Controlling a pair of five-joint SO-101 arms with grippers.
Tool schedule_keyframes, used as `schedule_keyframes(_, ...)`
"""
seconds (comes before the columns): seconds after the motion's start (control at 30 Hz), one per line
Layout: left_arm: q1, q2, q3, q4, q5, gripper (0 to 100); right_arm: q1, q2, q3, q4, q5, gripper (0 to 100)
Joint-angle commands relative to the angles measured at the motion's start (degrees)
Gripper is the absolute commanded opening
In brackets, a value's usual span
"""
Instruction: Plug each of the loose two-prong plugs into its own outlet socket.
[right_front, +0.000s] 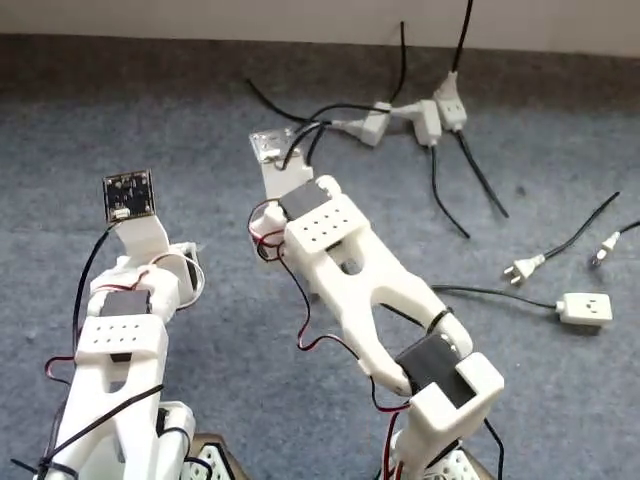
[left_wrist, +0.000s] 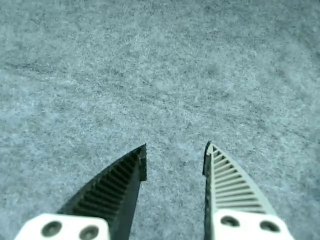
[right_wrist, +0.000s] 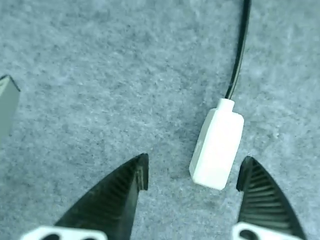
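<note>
My right tool (right_wrist: 195, 165) gapes wide with a white corded block (right_wrist: 217, 150) between its tips; my left tool (left_wrist: 175, 150) hangs open over bare desk (left_wrist: 150, 60). A loose plug (right_front: 520, 268) lies unplugged, well away from both tools, so I judge plenty remains.

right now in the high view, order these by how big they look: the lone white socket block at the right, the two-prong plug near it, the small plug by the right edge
1. white socket block
2. two-prong plug and small plug: near alike, too close to rank
</note>
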Motion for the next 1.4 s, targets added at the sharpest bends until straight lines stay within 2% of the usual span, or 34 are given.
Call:
schedule_keyframes(0.0, 1.1, -1.2, -0.3, -1.1, 0.3, 20, 2.4, -3.4, 0.0, 0.0, 0.5, 28.2)
schedule_keyframes(0.1, 1.1, -1.2, -0.3, -1.1, 0.3, 20, 3.7, -3.2, 0.4, -1.5, 0.5, 28.2)
schedule_keyframes(0.33, 1.1, -1.2, -0.3, -1.1, 0.3, 20, 0.7, -3.3, 7.3, -9.8, -1.5, 28.2)
schedule_keyframes(0.7, 1.1, -1.2, -0.3, -1.1, 0.3, 20, -6.1, -3.3, 8.1, -10.5, -1.5, 28.2)
schedule_keyframes(0.83, 1.1, -1.2, -0.3, -1.1, 0.3, 20, -6.2, -3.8, 8.0, -11.0, -1.5, 28.2)
schedule_keyframes(0.97, 1.1, -1.1, -0.3, -1.1, 0.3, 20, -0.9, -10.2, 5.8, -7.3, -0.9, 28.2)
schedule_keyframes(1.17, 1.1, -0.9, -0.3, -1.1, 0.3, 20, 8.9, -27.1, 2.3, 5.8, 10.4, 28.2)
schedule_keyframes(1.27, 1.1, -0.8, -0.3, -1.1, 0.3, 20, 18.0, -34.9, 2.3, 13.6, 17.8, 28.2)
schedule_keyframes(1.37, 1.2, -0.8, -0.3, -1.1, 0.3, 20, 31.0, -41.2, 2.6, 18.3, 24.4, 28.2)
